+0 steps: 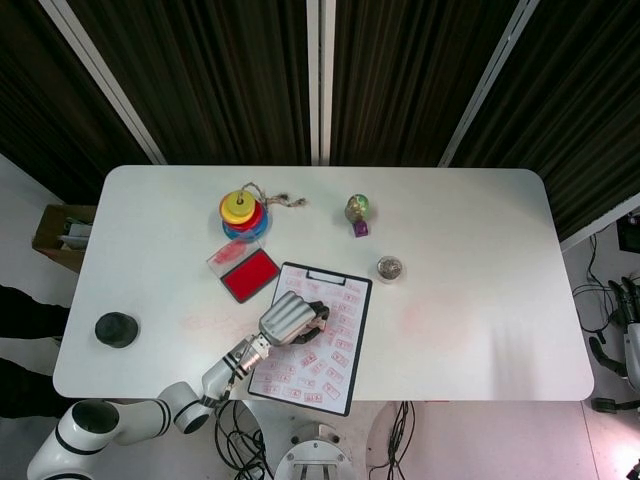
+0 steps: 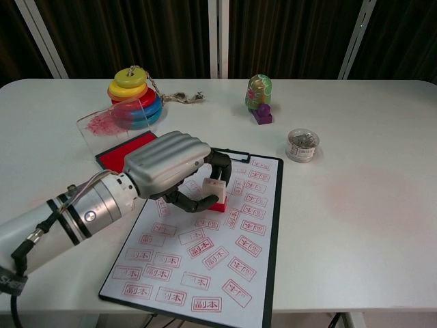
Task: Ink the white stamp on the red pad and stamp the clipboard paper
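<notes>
My left hand (image 2: 171,167) (image 1: 290,318) holds the white stamp (image 2: 214,191), whose red base rests on the clipboard paper (image 2: 205,253) (image 1: 315,352) near its upper left part. The paper carries several red stamp marks. The clipboard lies tilted at the table's front centre. The red ink pad (image 2: 123,152) (image 1: 249,275) sits open just left of the clipboard, with its clear lid (image 2: 102,123) beside it. My right hand shows partly at the right edge of the head view.
A coloured ring stacker (image 2: 134,99) (image 1: 243,214) stands behind the pad. A small green figure (image 2: 259,96) and a clear jar (image 2: 302,144) sit to the right. A black round object (image 1: 116,329) is at the table's left edge.
</notes>
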Controlling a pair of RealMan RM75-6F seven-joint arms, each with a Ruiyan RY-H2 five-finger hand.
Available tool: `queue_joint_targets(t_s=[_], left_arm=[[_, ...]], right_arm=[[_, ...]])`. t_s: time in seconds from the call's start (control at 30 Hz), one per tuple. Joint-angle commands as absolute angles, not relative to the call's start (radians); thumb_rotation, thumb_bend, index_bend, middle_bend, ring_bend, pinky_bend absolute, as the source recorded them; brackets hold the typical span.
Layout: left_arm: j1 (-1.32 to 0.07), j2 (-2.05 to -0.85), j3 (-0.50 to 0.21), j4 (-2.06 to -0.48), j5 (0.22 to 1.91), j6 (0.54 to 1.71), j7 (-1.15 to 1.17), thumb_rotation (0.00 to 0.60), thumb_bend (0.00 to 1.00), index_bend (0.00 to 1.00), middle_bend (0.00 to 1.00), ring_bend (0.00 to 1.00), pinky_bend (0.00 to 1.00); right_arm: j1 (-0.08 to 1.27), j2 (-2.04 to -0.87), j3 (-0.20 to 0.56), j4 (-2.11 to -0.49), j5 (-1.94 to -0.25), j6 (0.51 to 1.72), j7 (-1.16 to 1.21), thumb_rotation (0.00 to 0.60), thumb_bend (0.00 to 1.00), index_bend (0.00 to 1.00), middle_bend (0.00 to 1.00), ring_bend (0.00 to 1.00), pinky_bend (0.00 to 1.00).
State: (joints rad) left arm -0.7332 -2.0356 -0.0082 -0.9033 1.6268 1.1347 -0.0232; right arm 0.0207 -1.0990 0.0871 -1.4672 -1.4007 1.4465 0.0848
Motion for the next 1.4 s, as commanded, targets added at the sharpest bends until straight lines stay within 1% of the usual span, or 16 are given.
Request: queue_joint_targets(t_s=[0.03,0.17,0.27,0.4,0.53,0.67,0.77,0.9,1.07,1.2,1.4], left_arm=[[-0.734,-2.035,-0.01,-0.903,1.628,1.138,-0.024,0.6,0.39,0.71,0.7,1.0,1.0],[-0.735,-2.029,-0.018,-0.916,1.629,1.15,-0.028,0.6,0.39,0.71,0.7,1.0,1.0],[-0.736,-2.007,-0.036,-0.965,1.627,1.171,-0.03,0.6,0.39,0.71,0.7,1.0,1.0],[-0.74,-1.944,-0.078,-1.088,1.616,1.197,-0.014,0.6,0.39,0.71,0.7,1.0,1.0],[-0.729,-1.869,-0.101,-1.213,1.608,1.223,0.025,0.6,0.39,0.71,0.7,1.0,1.0],[-0.7,-1.797,-0.092,-1.311,1.603,1.245,0.068,0.6,0.39,0.71,0.7,1.0,1.0],[-0.663,-1.746,-0.068,-1.348,1.599,1.267,0.089,0.6,0.39,0.71,0.7,1.0,1.0],[-0.606,-1.693,-0.035,-1.346,1.594,1.312,0.079,0.6,0.39,0.71,0.7,1.0,1.0],[-0.521,-1.645,0.01,-1.291,1.591,1.384,0.032,0.6,0.39,0.71,0.7,1.0,1.0],[-0.474,-1.642,0.031,-1.231,1.59,1.416,-0.019,0.6,0.39,0.7,0.7,1.0,1.0],[-0.433,-1.668,0.054,-1.125,1.598,1.427,-0.084,0.6,0.39,0.7,0.7,1.0,1.0]], right_arm=[[0.02,-1.099,0.088,-1.469,-1.401,1.448,0.084,0.6,0.24,0.0,0.0,0.0,0.0],[0.02,-1.098,0.088,-1.471,-1.402,1.45,0.084,0.6,0.24,0.0,0.0,0.0,0.0],[0.019,-1.097,0.089,-1.474,-1.403,1.454,0.086,0.6,0.24,0.0,0.0,0.0,0.0],[0.02,-1.097,0.09,-1.474,-1.404,1.454,0.088,0.6,0.24,0.0,0.0,0.0,0.0],[0.021,-1.1,0.088,-1.473,-1.406,1.452,0.087,0.6,0.24,0.0,0.0,0.0,0.0],[0.022,-1.101,0.088,-1.474,-1.408,1.452,0.084,0.6,0.24,0.0,0.0,0.0,0.0],[0.022,-1.101,0.087,-1.477,-1.412,1.455,0.081,0.6,0.24,0.0,0.0,0.0,0.0],[0.022,-1.101,0.086,-1.479,-1.414,1.455,0.077,0.6,0.24,0.0,0.0,0.0,0.0],[0.027,-1.107,0.084,-1.48,-1.414,1.449,0.066,0.6,0.24,0.0,0.0,0.0,0.0],[0.032,-1.113,0.081,-1.486,-1.419,1.444,0.051,0.6,0.24,0.0,0.0,0.0,0.0],[0.036,-1.115,0.078,-1.505,-1.427,1.445,0.02,0.6,0.24,0.0,0.0,0.0,0.0]])
